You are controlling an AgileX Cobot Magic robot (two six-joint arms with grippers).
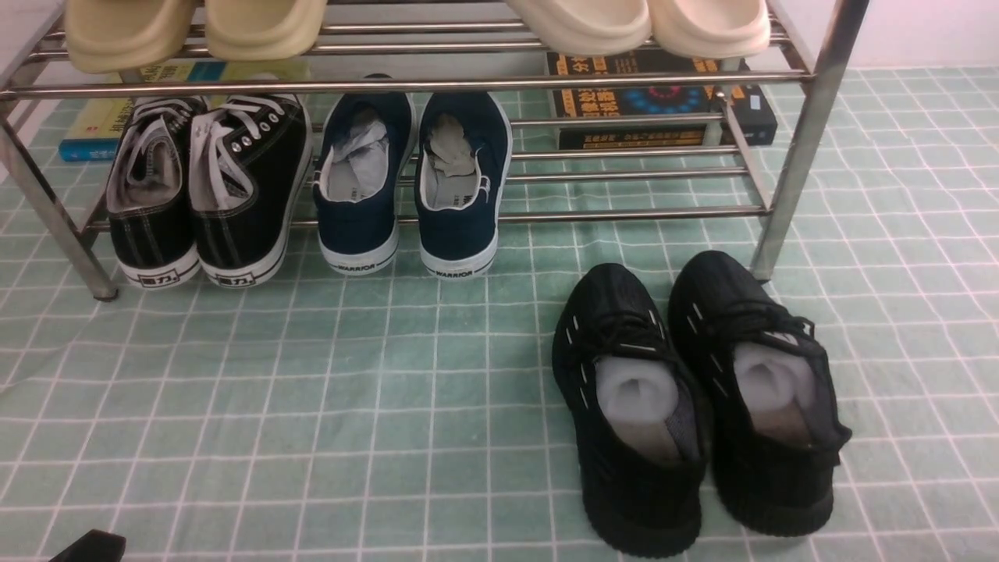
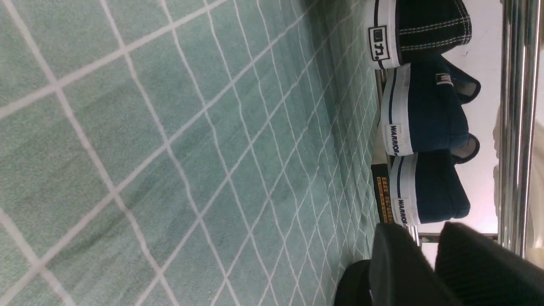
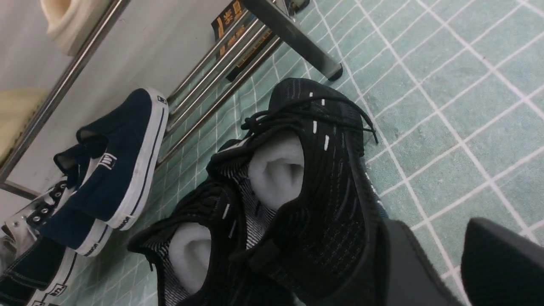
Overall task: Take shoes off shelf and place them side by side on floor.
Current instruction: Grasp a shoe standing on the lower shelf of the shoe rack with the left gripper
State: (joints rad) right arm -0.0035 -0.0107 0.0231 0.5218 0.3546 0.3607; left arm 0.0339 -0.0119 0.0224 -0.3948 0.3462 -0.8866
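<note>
Front view: you have the navy shoes (image 1: 410,222) on the lower tier of the shelf (image 1: 632,215), side by side with a narrow gap between them, heels toward you and paper in their openings. The black lace-ups (image 1: 207,187) sit on the same tier, just to their left. Cream clogs (image 1: 581,23) stand on the upper tier, and books (image 1: 663,101) show behind the lower rods.

Only a dark tip of your left gripper (image 2: 425,231) shows here, at the near left corner over the floor (image 1: 328,390), well apart from the navy pair, which is farther forward and to the right. In the left wrist view its fingers stand a little apart, with nothing between the tips; the navy heels are beyond them.

Your right gripper (image 3: 442,225) is out of the front view. Its wrist view shows you its fingers clearly parted, holding nothing, near the black knit sneakers (image 3: 297,191). Those lie on the floor in front of the shelf's right end, and the navy shoes are farther off, past them. Neither gripper is touching the navy pair.
</note>
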